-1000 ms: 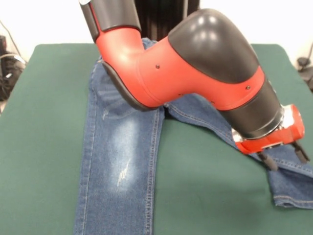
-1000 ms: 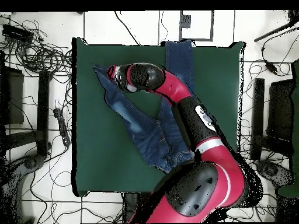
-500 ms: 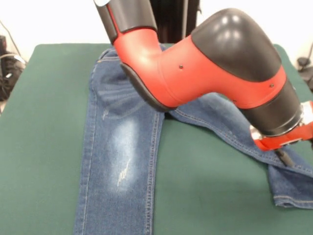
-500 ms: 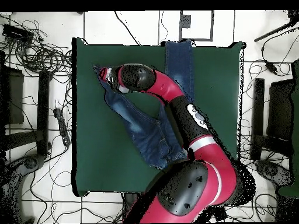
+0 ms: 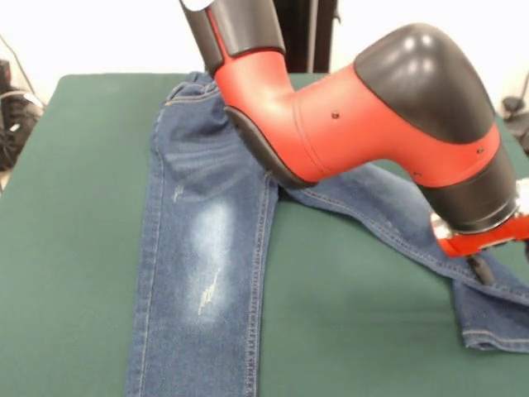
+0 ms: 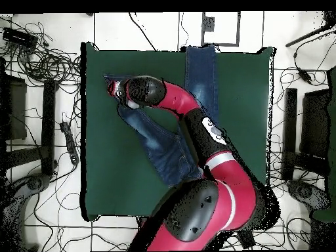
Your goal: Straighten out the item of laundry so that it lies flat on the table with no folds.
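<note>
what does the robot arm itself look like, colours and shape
The arm is thick and rounded, glossy red shells alternating with black domed joint caps, with small dark screw dots. A white band rings one link in the overhead view. The hand has a red body and a dark fingertip.

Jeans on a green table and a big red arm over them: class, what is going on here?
A red and black robot arm is working on a pair of blue jeans spread on a green table. One leg lies straight; the other is splayed out to the side, and the gripper sits at that leg's end, near the cuff. It is not gripping the cloth. The jeans are not yet laid out flat.
</note>
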Action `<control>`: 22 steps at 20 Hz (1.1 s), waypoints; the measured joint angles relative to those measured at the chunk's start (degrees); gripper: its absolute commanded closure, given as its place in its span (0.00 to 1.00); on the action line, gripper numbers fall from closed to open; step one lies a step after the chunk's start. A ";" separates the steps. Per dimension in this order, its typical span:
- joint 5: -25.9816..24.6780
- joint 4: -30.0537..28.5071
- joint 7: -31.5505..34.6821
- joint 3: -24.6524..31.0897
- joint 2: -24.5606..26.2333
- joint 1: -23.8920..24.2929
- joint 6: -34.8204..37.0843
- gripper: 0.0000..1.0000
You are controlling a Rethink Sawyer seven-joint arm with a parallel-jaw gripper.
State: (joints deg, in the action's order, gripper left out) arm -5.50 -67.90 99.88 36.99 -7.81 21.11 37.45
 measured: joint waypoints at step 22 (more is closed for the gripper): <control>-4.24 2.67 0.00 -12.45 -3.12 -9.20 -10.84 1.00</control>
State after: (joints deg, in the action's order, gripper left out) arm -9.73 -65.23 99.88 24.54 -10.93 11.92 26.62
